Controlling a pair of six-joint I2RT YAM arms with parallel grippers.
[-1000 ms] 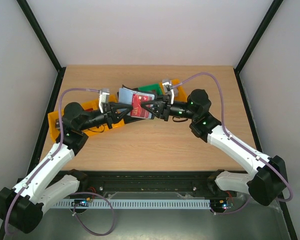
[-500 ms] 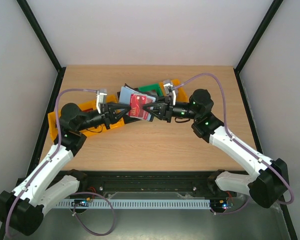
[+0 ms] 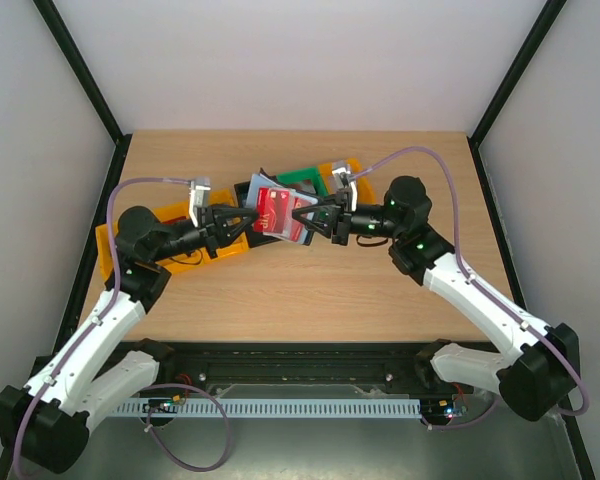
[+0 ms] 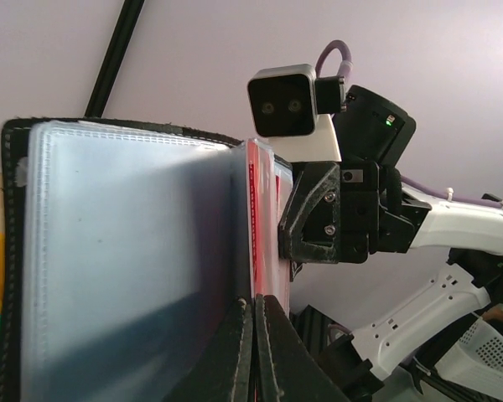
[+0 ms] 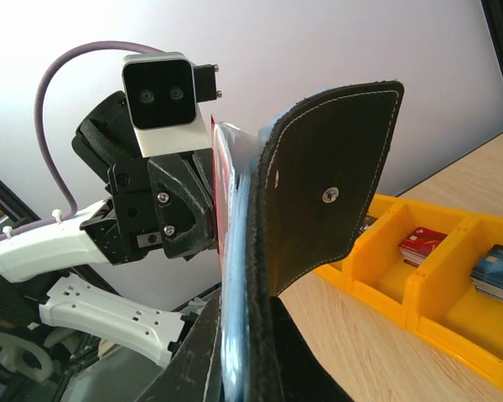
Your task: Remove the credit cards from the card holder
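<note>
The card holder (image 3: 277, 214) held in the right hand over the middle of the worktop (image 3: 310, 290), left hand (image 3: 248, 215) drawing a red card out of it, right hand (image 3: 299, 213) at its right edge, another card (image 3: 271, 206) tucked inside it, one bin (image 3: 107, 250) placed left beneath the left arm (image 3: 170, 238), other bins (image 3: 302, 176) set behind.

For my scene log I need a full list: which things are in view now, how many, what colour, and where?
card holder: 1, black with blue-grey pockets, held open above the table by the right gripper
red cards: 2, red, one being drawn out of the card holder, one still in it
left bin: 1, orange-yellow, behind the left arm
far bin: 1, orange-yellow, far middle
green bin: 1, green, beside the far bin
binned cards: 2 seen, red and blue, separate compartments
table: 1, light wood
left gripper: black, shut on red card
right gripper: black, shut on card holder
</note>
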